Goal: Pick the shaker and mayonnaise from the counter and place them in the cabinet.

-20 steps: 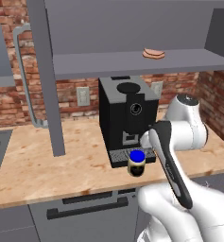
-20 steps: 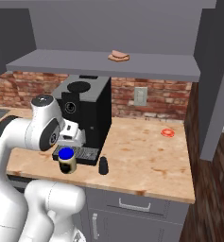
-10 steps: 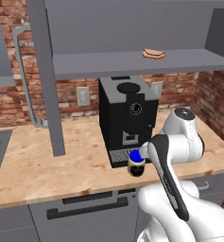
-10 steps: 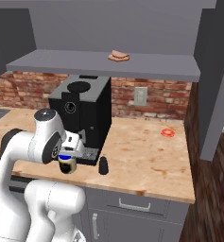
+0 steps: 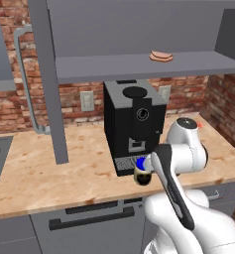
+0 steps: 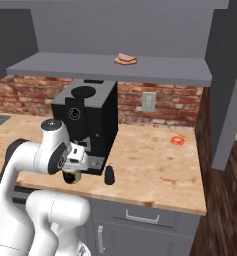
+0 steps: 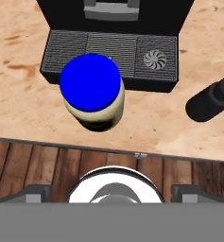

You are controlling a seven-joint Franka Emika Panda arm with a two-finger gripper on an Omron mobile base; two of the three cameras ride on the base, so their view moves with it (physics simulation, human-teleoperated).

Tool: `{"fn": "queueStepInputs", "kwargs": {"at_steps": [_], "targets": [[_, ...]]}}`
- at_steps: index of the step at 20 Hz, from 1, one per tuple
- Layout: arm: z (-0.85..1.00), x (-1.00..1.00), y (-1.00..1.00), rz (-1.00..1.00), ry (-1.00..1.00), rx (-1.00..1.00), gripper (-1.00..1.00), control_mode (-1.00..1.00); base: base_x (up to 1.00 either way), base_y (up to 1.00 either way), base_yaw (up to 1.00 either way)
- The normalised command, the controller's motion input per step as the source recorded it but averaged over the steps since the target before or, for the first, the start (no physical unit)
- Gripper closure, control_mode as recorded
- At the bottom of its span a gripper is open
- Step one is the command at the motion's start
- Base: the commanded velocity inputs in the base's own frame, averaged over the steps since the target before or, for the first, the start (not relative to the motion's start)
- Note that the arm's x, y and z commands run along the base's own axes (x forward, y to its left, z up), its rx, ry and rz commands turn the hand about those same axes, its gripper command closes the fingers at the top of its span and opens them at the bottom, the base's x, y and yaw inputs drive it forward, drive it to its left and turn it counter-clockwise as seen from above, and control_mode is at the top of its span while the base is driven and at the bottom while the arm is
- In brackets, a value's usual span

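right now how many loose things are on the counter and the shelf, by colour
blue-lidded: 1, the mayonnaise
black: 2, the shaker and the coffee machine
red: 1, a small round thing on the counter
pinkish: 1, a flat item on the cabinet shelf
total: 5

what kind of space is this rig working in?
A kitchen, rendered. A wood-grain counter runs over grey drawers against a brick wall, with a black coffee machine on it and an open grey wall cabinet above.
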Motion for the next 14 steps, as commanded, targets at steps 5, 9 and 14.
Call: {"fn": "queueStepInputs", "kwargs": {"at_steps": [5,9,14], "targets": [[-0.46,0.01,0.17,0.05,0.00,0.00,-1.00,-1.00,0.00,0.00,0.00],[-0.41,0.09,0.11,0.05,0.00,0.00,-1.00,-1.00,0.00,0.00,0.00],[-0.30,0.20,0.01,0.05,0.00,0.00,-1.00,-1.00,0.00,0.00,0.00]]}}
